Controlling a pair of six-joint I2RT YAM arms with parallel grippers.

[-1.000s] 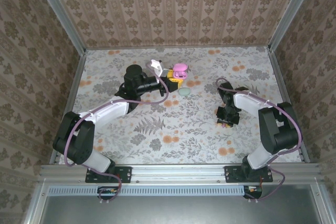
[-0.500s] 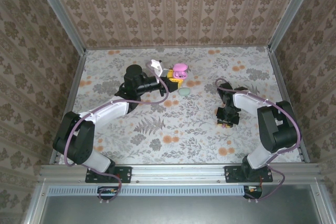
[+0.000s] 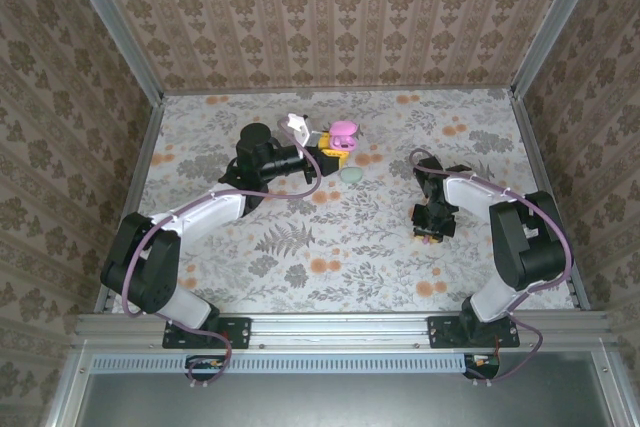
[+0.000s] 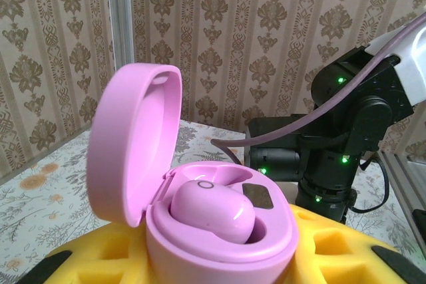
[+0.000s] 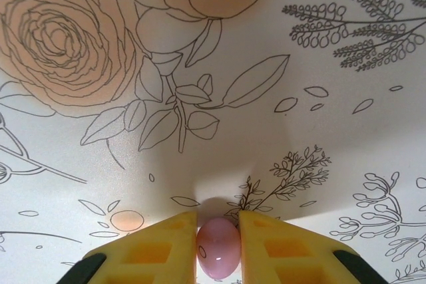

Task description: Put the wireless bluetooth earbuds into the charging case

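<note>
The left gripper [image 3: 333, 152] reaches toward the far middle of the table [image 3: 300, 247] and its yellow fingers [image 4: 346, 251] are clamped on the pink case [image 4: 219, 244], one on each side of its base. The case stands upright and open, with its lid [image 4: 136, 144] swung up on the left side in the left wrist view. One earbud [image 4: 213, 209] already sits in the case, its rounded back standing above the rim, and beside it a dark patch shows inside the case. On the table just beside the case, on the near side, lies a pale oval thing [image 3: 351, 175]; what it is cannot be told. Well apart from the case, on the right side of the table, the right gripper [image 3: 432, 230] points straight down. In its wrist view its yellow fingers [image 5: 156, 247] are closed on the second earbud [image 5: 218, 247], a smooth pink oval pinched between them, with both inner faces touching its sides. This bud is right at the flowered tabletop, with a soft shadow round it; whether it rests on the surface or hangs just above cannot be told. The right arm [image 4: 339, 144] shows in the background behind the case, black with small green lights.
</note>
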